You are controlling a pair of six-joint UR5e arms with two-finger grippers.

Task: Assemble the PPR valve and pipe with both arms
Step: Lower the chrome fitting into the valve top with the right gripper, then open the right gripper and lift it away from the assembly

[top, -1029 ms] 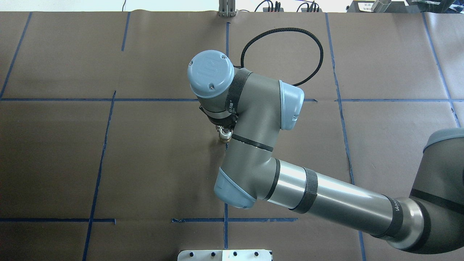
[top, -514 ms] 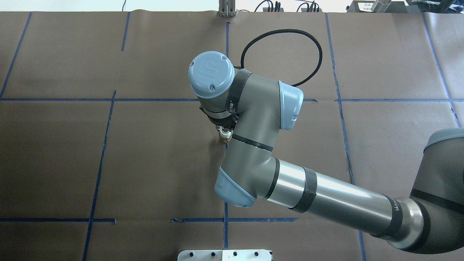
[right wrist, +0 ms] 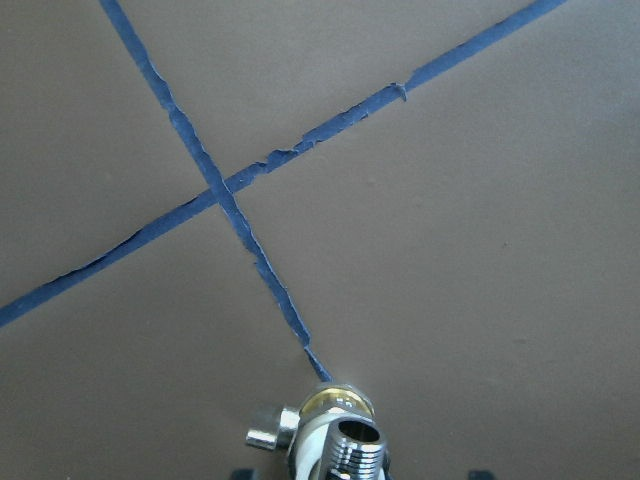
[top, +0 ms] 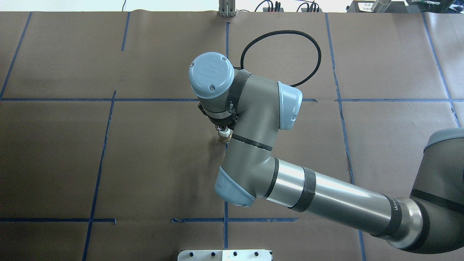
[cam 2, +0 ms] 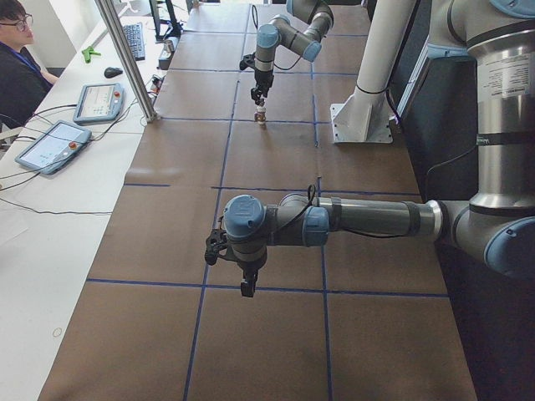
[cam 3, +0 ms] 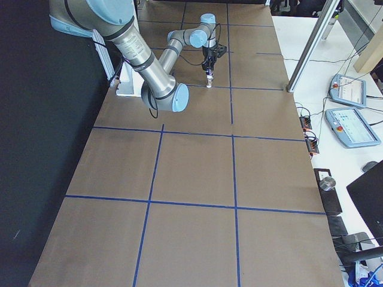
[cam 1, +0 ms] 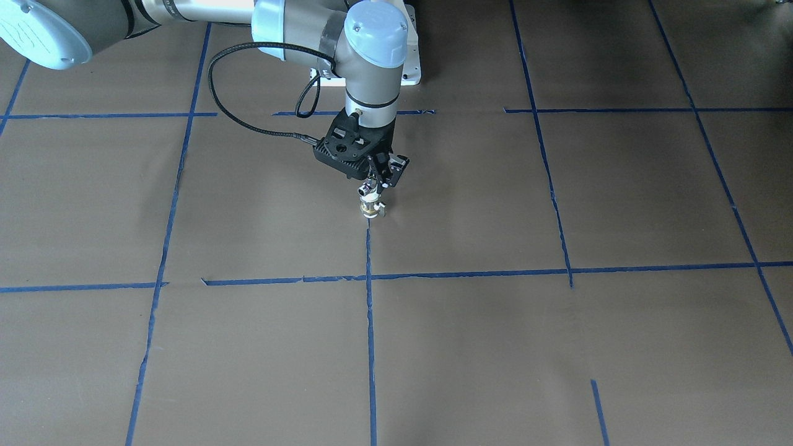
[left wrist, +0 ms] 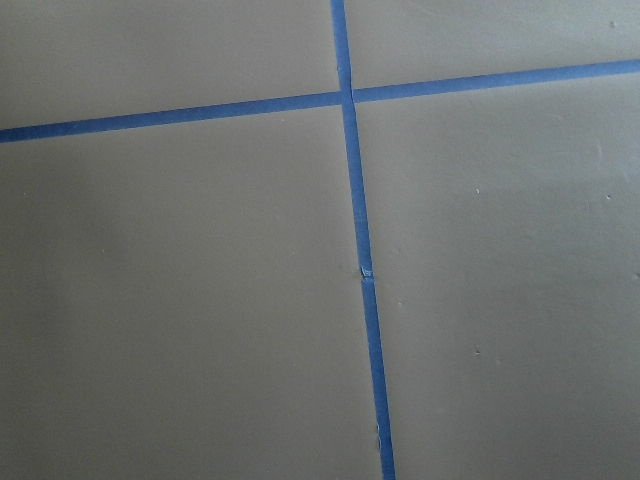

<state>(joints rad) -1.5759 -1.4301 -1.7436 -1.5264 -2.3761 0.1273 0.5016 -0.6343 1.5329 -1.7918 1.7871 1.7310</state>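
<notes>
The PPR valve (cam 1: 370,207), with a white body, brass base and side tab, stands upright on the brown table. The chrome pipe (cam 1: 370,188) is joined to its top. The pair also shows in the overhead view (top: 224,136) and the right wrist view (right wrist: 330,425). My right gripper (cam 1: 385,179) hangs straight above it. In the right wrist view the gripper (right wrist: 359,472) shows only two dark fingertip corners, set wide apart either side of the chrome end, so it looks open. My left gripper (cam 2: 245,288) points down over bare table far from the valve. I cannot tell whether it is open or shut.
Brown paper with blue tape lines (top: 225,232) covers the table. The white base plate (top: 224,255) sits at the near edge. A black cable (top: 282,58) loops behind the right wrist. An operator (cam 2: 17,58) and tablets sit beyond the table's far side.
The right wrist and its cable loop have shifted very slightly downwards. The valve with the pipe has stayed in place on the table.
</notes>
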